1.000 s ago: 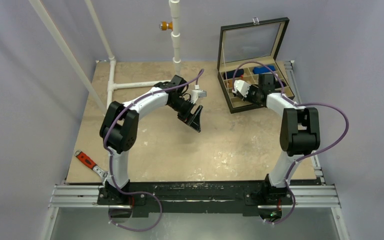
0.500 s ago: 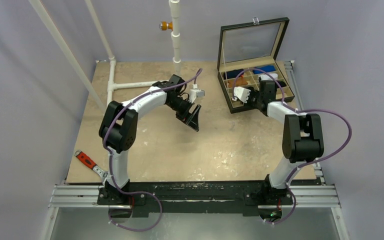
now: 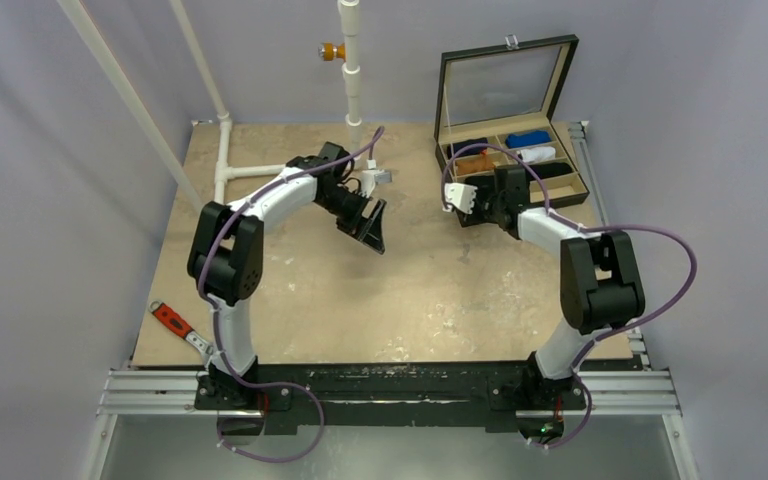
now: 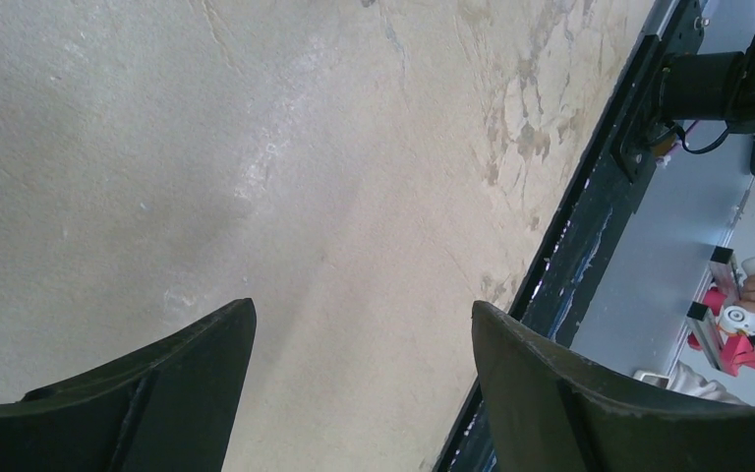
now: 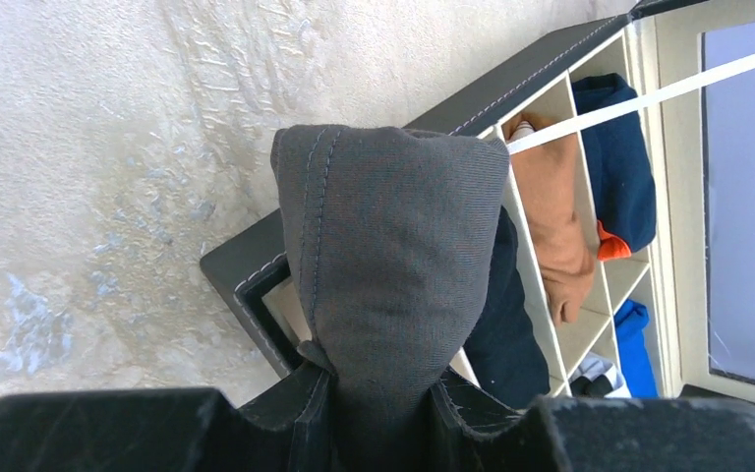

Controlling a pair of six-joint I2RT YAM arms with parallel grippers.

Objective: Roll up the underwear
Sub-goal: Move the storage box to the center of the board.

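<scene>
Left fingers [image 3: 373, 228] over table [image 3: 410, 290]; right arm [image 3: 545, 228] at box [image 3: 505, 90]

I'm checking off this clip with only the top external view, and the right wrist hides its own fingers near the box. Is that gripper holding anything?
Observer: Yes. The right wrist view shows the right gripper shut on the underwear, a grey-brown fold with stitched seams sticking out ahead of it.
Operator: Is it down in a compartment?
Observer: No. It is held at the outer corner of the box, not tucked into any cell.
Operator: And the left gripper?
Observer: The left wrist view shows the left gripper open, with nothing between its fingers and only the table surface behind them.
</scene>
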